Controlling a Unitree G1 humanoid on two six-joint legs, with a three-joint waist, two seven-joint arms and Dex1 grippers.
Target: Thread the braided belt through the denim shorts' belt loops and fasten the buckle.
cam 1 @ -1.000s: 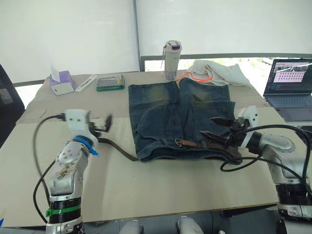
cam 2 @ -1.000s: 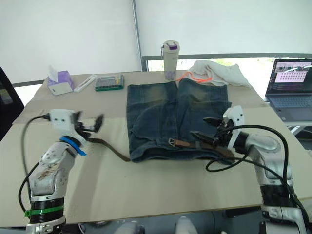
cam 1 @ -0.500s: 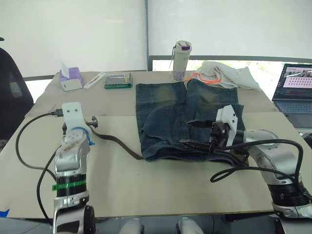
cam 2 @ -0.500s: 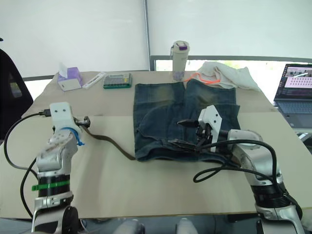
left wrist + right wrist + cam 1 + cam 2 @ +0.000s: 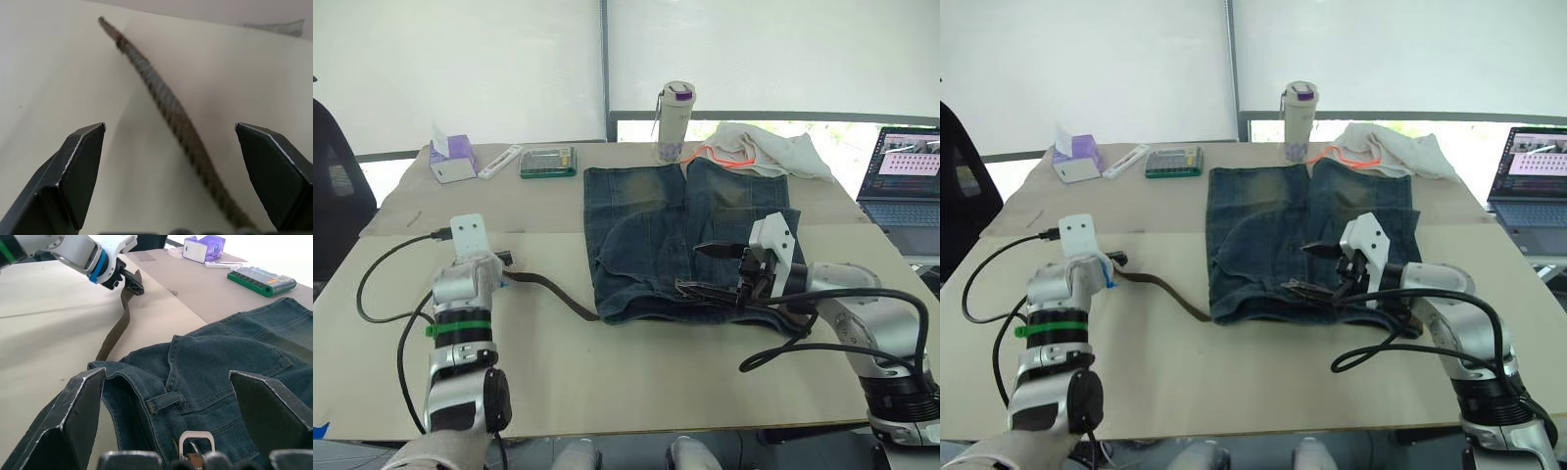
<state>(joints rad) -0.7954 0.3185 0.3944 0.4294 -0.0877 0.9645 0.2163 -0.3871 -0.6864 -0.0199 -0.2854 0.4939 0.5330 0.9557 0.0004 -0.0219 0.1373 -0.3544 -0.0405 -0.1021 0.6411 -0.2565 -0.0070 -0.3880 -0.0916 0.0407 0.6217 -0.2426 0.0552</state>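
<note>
Left pincer (image 5: 171, 147) gapes over the belt (image 5: 166, 105), which runs lengthwise toward 11 o'clock; right pincer (image 5: 168, 396), spread, faces the buckle (image 5: 196, 443).

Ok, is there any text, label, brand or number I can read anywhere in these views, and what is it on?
None can be read.
Laptop screen: pink rows of marks, too small to read.
Bottle: purple pattern near the base, no legible words.
Green case: its contents are too small to read.
Tissue box: no legible print.
Buckle, shorts and belt: no visible marking.
</note>
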